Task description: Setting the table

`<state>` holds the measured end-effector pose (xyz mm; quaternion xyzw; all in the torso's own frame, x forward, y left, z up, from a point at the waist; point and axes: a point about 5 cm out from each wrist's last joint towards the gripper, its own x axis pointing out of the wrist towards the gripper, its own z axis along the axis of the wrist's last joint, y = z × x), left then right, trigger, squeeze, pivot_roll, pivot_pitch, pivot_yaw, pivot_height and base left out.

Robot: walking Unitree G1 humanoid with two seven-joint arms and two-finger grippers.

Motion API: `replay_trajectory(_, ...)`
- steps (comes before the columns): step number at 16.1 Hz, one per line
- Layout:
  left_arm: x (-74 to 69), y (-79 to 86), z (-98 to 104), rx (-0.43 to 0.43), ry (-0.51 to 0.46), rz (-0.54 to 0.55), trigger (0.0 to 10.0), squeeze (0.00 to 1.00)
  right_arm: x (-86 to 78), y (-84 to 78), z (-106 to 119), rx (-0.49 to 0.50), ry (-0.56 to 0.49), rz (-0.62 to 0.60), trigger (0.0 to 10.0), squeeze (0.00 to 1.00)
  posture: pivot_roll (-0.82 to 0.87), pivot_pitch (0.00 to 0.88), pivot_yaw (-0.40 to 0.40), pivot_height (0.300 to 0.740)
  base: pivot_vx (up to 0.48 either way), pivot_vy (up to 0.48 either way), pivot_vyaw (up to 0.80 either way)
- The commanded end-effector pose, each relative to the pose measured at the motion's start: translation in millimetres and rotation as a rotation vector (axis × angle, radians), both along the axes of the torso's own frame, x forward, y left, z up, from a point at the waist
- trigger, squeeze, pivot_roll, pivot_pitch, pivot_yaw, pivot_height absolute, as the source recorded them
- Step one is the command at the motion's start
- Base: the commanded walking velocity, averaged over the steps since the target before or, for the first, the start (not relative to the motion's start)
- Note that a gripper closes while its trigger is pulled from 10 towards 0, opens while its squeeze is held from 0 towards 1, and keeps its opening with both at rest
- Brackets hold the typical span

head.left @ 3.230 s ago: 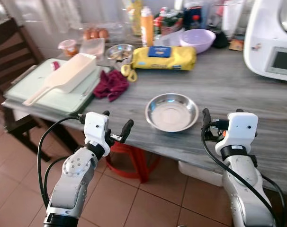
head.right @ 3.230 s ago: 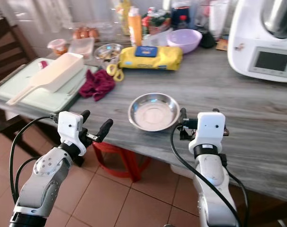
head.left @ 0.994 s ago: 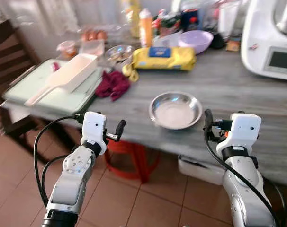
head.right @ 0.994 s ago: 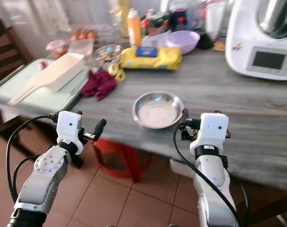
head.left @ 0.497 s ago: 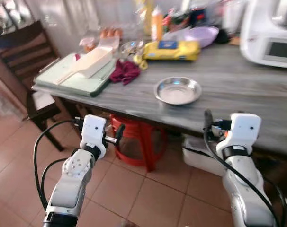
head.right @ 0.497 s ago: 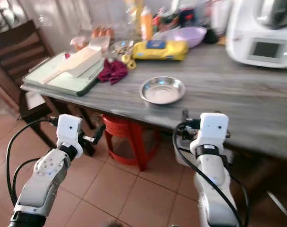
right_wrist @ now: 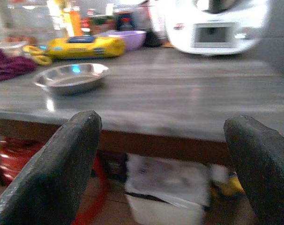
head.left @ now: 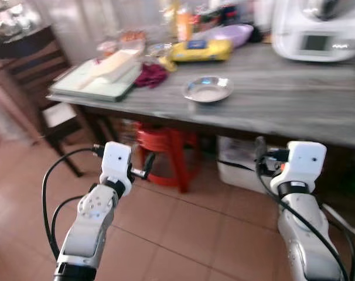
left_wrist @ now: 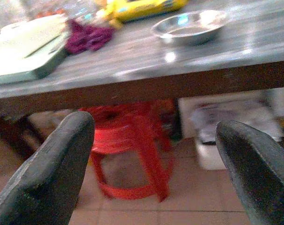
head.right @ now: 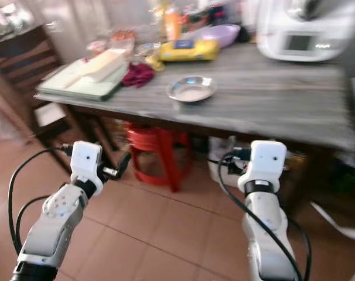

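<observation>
The robot stood back from the long grey wood-grain table (head.left: 294, 93), both arms raised in front of it over the terracotta tiled floor (head.left: 183, 234), short of the table's near edge. The left gripper (left_wrist: 151, 173) hung empty with its two black fingers (left_wrist: 48, 173) spread wide apart, pointing under the tabletop toward the red plastic stool (head.left: 163, 149) tucked beneath. The right gripper (right_wrist: 165, 173) was empty too, fingers (right_wrist: 53, 173) well apart, aimed at the table's front edge and the white plastic box (right_wrist: 168, 197) on the floor below it.

The shallow round stainless-steel bowl (head.left: 208, 89) sat upright on the table, close to the near edge and roughly midway along it, nothing touching it. Behind it, toward the far edge, lay a yellow soft packet with a blue label (head.left: 201, 50), and beside that a lilac plastic bowl (head.left: 230, 35). A crumpled dark-red cloth (head.left: 151, 75) lay just to the left of the steel bowl's side, near a pale green tray (head.left: 89, 88) at the table's left end, which carried a cream plastic scoop (head.left: 110, 64). At the far right corner stood a big white kitchen appliance with a small screen (head.left: 315, 29). A dark wooden chair (head.left: 43, 76) stood off the table's left end. The head views were blurred
</observation>
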<state>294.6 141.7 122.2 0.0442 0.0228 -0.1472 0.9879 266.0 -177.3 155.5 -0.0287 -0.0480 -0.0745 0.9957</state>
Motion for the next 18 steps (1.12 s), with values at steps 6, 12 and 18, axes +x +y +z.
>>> replay_trajectory(6,-1.4,6.7,-2.5,0.022,0.01,0.016,10.0,0.0,2.5,7.7,0.9,0.022,-0.002,0.037,10.0,0.0,-0.16,0.071,0.121,0.74,-0.295,0.0,-0.1)
replay_trajectory(12,-2.1,6.3,-3.4,0.027,0.01,0.016,10.0,0.0,1.8,6.9,-0.5,0.036,0.004,0.033,10.0,0.0,-0.16,0.075,0.122,0.74,-0.088,0.0,-0.68)
replay_trajectory(18,0.5,6.1,-1.3,0.02,-0.006,0.004,10.0,0.0,0.8,6.4,-1.4,0.034,0.006,0.031,10.0,0.0,-0.16,0.082,0.124,0.74,0.0,0.0,-0.26)
